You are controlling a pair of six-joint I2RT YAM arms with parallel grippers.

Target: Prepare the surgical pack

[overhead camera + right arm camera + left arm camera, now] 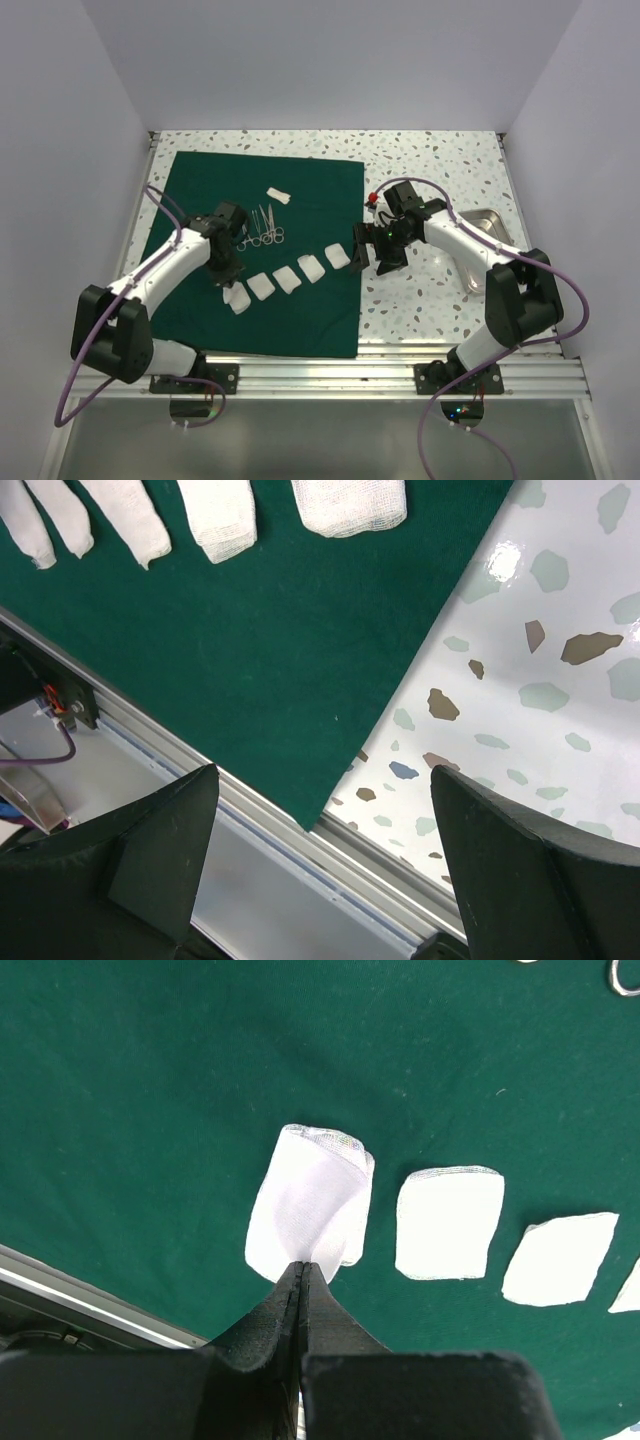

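Left fingers (272,1322) pinch gauze (312,1200) on green cloth (150,1110); right fingers (150,850) spread above its corner.

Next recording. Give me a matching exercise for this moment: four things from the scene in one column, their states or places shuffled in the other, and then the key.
Things:
1. left gripper
2. right gripper
3. steel tray
4. instruments

States or places:
A. on the bare speckled table, at the far right
B. shut, pinching the edge of a gauze square
C. lying on the green cloth, above the gauze row
D. open, by the cloth's right edge

Pairs: 1-B, 2-D, 3-A, 4-C
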